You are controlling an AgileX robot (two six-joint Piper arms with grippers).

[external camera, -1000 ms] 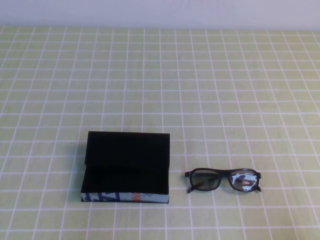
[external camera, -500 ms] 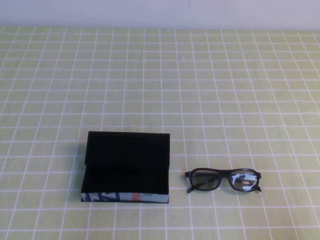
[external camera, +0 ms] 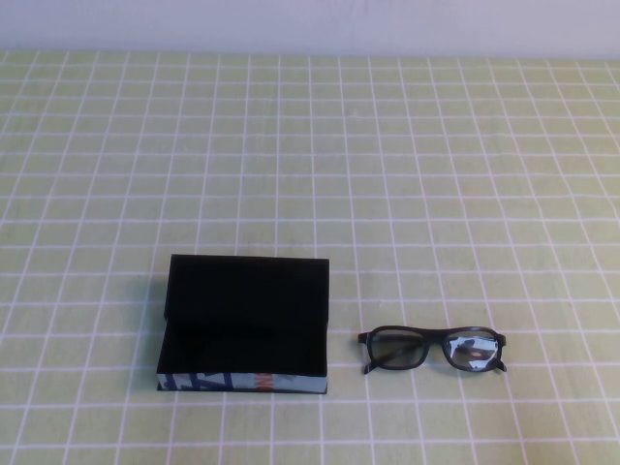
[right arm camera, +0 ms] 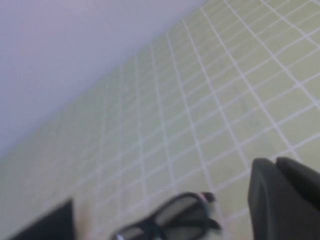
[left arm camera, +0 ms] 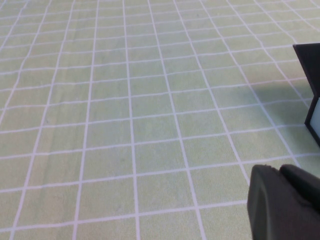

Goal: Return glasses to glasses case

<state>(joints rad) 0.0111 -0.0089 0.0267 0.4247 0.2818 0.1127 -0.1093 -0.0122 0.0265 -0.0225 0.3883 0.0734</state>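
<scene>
The black glasses case (external camera: 245, 325) lies open at the front left of the table, lid raised at the back, with a blue, white and orange printed front side. The black thick-rimmed glasses (external camera: 433, 350) lie folded on the cloth just right of it. Neither arm shows in the high view. My left gripper (left arm camera: 281, 172) is shut and empty, low over the cloth, with a corner of the case (left arm camera: 311, 80) off to one side. My right gripper (right arm camera: 276, 165) is shut and empty, with the glasses (right arm camera: 170, 222) close by and apart from it.
A green cloth with a white grid (external camera: 310, 155) covers the whole table. A pale wall (external camera: 310, 24) runs along the far edge.
</scene>
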